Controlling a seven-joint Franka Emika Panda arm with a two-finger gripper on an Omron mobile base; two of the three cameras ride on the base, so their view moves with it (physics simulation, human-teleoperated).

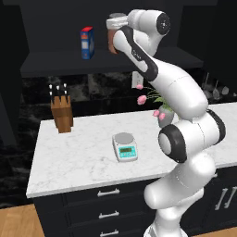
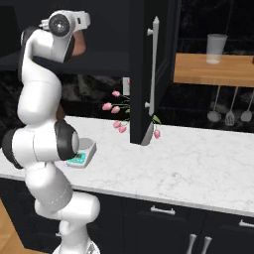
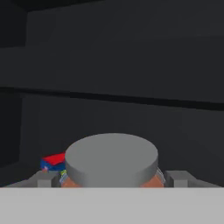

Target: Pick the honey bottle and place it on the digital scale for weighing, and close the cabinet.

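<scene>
While the arm reaches up into the open cabinet (image 2: pixel 149 74), the honey bottle (image 1: pixel 112 40) stands on the dark shelf there, well right of the blue-and-red box (image 1: pixel 87 43), its grey lid close under the hand camera with the gripper (image 3: pixel 111 179) set to either side of it — whether the fingers (image 3: pixel 43 179) press the jar or merely flank it cannot be told. Down on the white marble counter (image 1: pixel 78 152) sits the digital scale (image 1: pixel 125 146), its round platter bare, between the knife block (image 1: pixel 61 113) and the pink flowers (image 1: pixel 157 109); the cabinet door with its long silver handle (image 2: pixel 153 64) stands swung out over the counter.
</scene>
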